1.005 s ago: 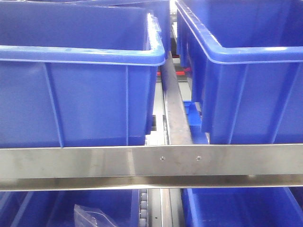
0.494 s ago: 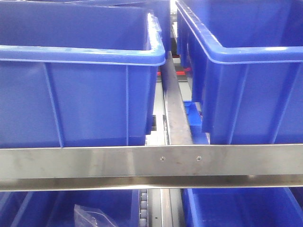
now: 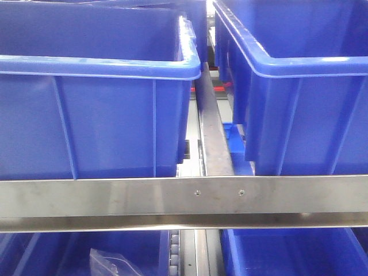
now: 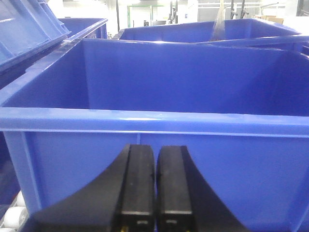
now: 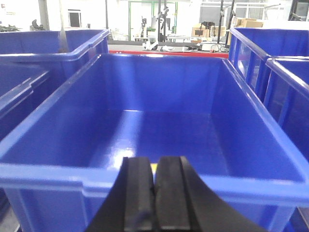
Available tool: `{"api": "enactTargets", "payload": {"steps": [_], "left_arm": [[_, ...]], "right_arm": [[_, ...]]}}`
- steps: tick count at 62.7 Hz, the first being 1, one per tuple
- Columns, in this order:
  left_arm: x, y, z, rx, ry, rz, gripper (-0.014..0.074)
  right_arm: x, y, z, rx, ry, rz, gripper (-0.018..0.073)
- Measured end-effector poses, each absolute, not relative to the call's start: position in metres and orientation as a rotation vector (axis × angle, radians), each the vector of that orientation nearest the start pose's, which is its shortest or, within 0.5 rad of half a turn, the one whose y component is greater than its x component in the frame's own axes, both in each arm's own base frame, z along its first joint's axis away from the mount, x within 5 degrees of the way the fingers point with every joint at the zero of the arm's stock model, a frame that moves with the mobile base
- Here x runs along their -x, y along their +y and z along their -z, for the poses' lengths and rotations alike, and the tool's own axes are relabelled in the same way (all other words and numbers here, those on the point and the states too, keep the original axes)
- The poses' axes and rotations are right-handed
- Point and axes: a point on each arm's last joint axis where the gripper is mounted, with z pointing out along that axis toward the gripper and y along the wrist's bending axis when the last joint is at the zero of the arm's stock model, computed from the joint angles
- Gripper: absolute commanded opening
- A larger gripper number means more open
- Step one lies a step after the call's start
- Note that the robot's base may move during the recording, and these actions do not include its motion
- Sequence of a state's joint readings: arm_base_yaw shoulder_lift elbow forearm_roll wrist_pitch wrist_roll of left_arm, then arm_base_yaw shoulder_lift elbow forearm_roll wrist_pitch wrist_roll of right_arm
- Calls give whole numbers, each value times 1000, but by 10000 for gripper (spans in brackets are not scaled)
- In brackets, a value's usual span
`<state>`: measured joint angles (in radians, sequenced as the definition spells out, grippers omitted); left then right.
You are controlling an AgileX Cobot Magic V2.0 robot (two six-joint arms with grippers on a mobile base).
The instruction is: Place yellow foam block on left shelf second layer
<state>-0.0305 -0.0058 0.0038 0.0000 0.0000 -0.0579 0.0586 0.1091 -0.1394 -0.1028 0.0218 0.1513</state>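
Currently, left gripper (image 4: pixel 155 193): black fingers pressed together, clenched on nothing, a deep blue plastic bin (image 4: pixel 145 121) just ahead.
Right gripper (image 5: pixel 154 198): clenched; yellow foam block sliver (image 5: pixel 153 166) peeks just beyond the jaws, inside another blue plastic bin (image 5: pixel 43 171).

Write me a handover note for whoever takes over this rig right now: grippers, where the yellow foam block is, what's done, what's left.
Left gripper: shut, nothing between its fingers, in front of the wall of a blue bin.
Right gripper: shut, looks empty, at the near rim of another blue bin. A thin yellow sliver shows just above its fingers; too little to tell what it is.
Yellow foam block: not clearly visible in any view.
Front view: two blue bins on the steel shelf rail, a clear plastic bag in a bin on the layer below.
Done: no placement visible.
Left: locate the block, grasp it, place it on the left shelf's second layer.
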Motion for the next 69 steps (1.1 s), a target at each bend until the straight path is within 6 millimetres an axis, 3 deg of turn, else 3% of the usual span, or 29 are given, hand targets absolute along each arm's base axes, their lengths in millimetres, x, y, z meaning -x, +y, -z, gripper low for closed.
{"api": "enactTargets", "payload": {"steps": [26, 69], "left_arm": [[-56, -2, -212, 20, 1482, 72, 124], [-56, -2, -212, 20, 1482, 72, 124]], "right_arm": [[-57, -1, -204, -43, 1506, -32, 66], [-57, 0, -206, -42, 1490, -33, 66]]}}
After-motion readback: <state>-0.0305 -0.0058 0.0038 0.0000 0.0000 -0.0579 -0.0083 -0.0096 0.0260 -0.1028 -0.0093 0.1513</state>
